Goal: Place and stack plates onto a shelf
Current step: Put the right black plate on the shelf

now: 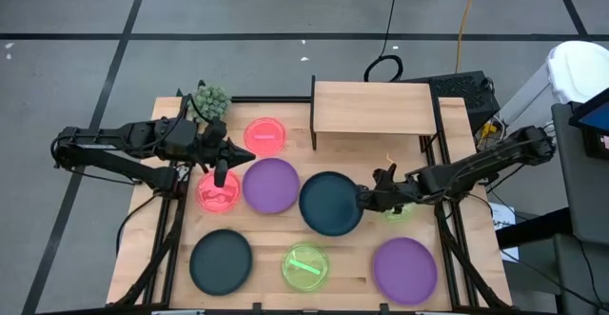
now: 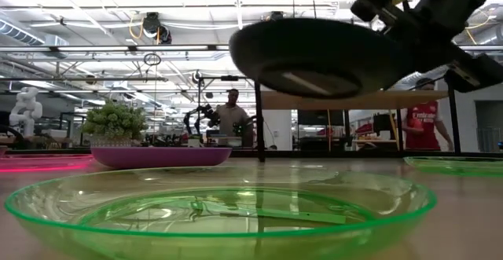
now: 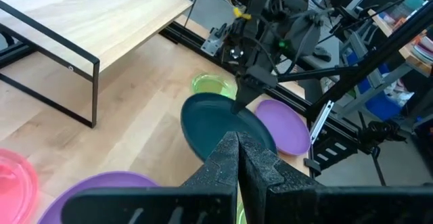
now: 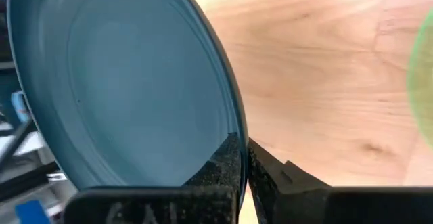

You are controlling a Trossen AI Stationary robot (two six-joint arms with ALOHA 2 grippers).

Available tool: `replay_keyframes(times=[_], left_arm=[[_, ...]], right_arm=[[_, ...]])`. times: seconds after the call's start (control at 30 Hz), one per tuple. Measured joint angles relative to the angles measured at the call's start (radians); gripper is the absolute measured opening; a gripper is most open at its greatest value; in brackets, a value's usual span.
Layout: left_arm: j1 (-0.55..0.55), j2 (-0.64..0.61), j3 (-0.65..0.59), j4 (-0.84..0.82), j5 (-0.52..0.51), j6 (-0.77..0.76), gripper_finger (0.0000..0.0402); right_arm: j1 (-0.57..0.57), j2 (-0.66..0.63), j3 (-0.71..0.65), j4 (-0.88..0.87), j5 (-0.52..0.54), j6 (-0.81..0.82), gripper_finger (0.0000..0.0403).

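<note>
Right gripper (image 1: 365, 199) is pinching the teal plate (image 1: 330, 202) by its rim; slipping looks unlikely. Left gripper (image 1: 221, 176) is idling, jaws closed empty.

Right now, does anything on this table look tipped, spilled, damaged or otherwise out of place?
Nothing spilled or broken. The one thing off the table is a dark teal plate, lifted and tilted, pinched at its rim by the right gripper. The shelf is bare; the left gripper hangs over a pink plate.
</note>
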Motion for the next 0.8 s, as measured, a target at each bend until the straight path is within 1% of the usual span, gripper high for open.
replay_keyframes(times=[0.1, 0.23, 0.3, 0.43, 0.57, 0.8], left_arm=[[0.0, 0.0, 0.0, 0.0, 0.0, 0.019, 0.0001], [0.001, 0.0, 0.0, 0.001, -0.001, 0.018, 0.0001], [0.001, 0.0, 0.0, 0.001, -0.001, 0.009, 0.0001], [0.001, 0.0, 0.0, 0.001, -0.002, -0.038, 0.0001], [0.001, 0.0, 0.0, 0.002, -0.002, -0.032, 0.0001], [0.001, 0.0, 0.0, 0.002, -0.052, -0.032, 0.0001]], right_arm=[[0.0, -0.021, 0.013, -0.007, 0.019, 0.016, 0.0001], [-0.006, -0.035, 0.075, -0.013, 0.05, -0.014, 0.0001], [-0.008, -0.034, 0.112, -0.016, 0.073, -0.031, 0.0001], [-0.029, -0.033, 0.183, -0.039, 0.076, -0.069, 0.0], [-0.057, -0.033, 0.245, -0.103, 0.119, -0.113, 0.0], [-0.136, -0.033, 0.339, -0.203, 0.124, -0.2, 0.0]])
